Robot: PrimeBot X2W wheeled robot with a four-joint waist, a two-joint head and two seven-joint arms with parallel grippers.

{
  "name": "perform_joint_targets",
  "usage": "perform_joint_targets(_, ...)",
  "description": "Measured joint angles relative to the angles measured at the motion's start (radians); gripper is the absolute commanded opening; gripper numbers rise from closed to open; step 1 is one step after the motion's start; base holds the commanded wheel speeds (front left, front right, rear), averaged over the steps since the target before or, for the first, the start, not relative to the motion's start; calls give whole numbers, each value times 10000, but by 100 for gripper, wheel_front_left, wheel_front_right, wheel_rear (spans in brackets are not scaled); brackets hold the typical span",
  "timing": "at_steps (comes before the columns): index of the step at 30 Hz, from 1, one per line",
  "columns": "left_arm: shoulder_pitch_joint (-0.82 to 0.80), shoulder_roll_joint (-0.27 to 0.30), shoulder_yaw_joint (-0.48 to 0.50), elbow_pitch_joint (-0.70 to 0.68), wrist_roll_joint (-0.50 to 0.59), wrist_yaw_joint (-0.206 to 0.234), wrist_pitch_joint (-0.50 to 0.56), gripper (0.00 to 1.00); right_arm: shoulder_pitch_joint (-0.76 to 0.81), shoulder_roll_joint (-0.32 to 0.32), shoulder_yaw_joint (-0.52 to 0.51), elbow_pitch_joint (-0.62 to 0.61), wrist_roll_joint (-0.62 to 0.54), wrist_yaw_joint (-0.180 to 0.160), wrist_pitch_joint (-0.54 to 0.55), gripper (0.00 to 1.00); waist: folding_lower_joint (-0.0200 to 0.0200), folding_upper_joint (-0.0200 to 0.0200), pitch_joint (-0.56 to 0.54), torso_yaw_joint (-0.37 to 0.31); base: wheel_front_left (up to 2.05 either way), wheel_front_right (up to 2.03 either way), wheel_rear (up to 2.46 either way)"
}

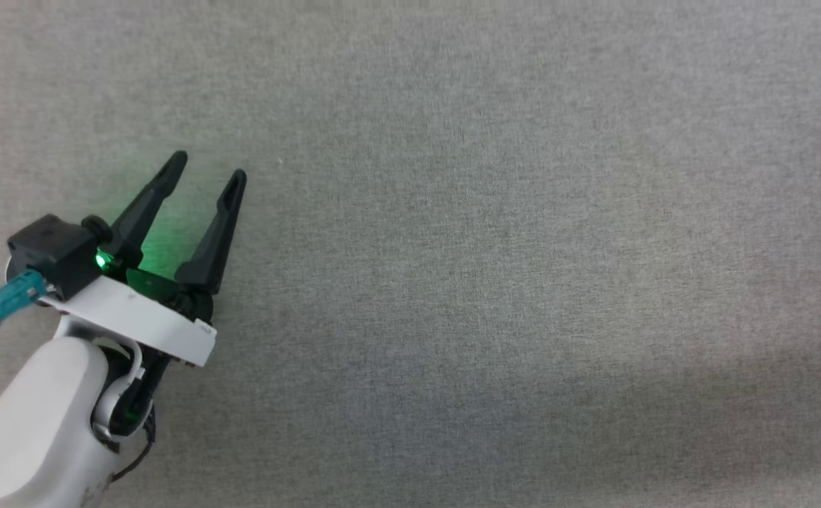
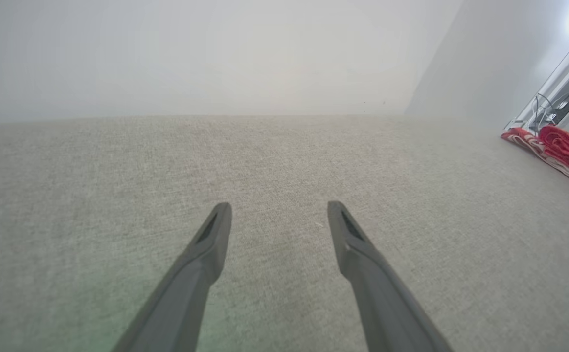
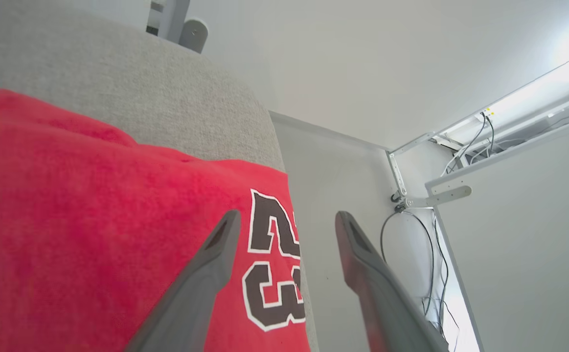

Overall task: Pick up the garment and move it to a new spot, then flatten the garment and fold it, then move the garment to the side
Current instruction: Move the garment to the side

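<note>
Red garment [image 3: 93, 220] runs along the grey surface [image 3: 142, 88] edge, 23 at that edge; left fingers [image 1: 218, 226] and right fingers [image 3: 211, 266] gape empty.

The head camera looks almost straight down on the grey desk [image 1: 523, 247], the left tool [image 1: 209, 166] low at that view's left. The left wrist camera sits low and faces across the desk toward a pale wall [image 2: 216, 58]. The right wrist camera hangs close over the garment [image 3: 93, 220] at the desk's edge. Both wrist views share that garment.
</note>
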Motion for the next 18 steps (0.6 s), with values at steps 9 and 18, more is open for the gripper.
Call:
perform_joint_targets(9,649,-307,548,274,4,0,0,100,109,757,253,-102,314,0,-1204,100,0,0,-901,163,0,0,0)
perform_joint_targets(18,1665,-746,1375,658,155,0,0,100,758,1755,1304,-61,968,0,-2742,100,0,0,-2093,445,0,0,0)
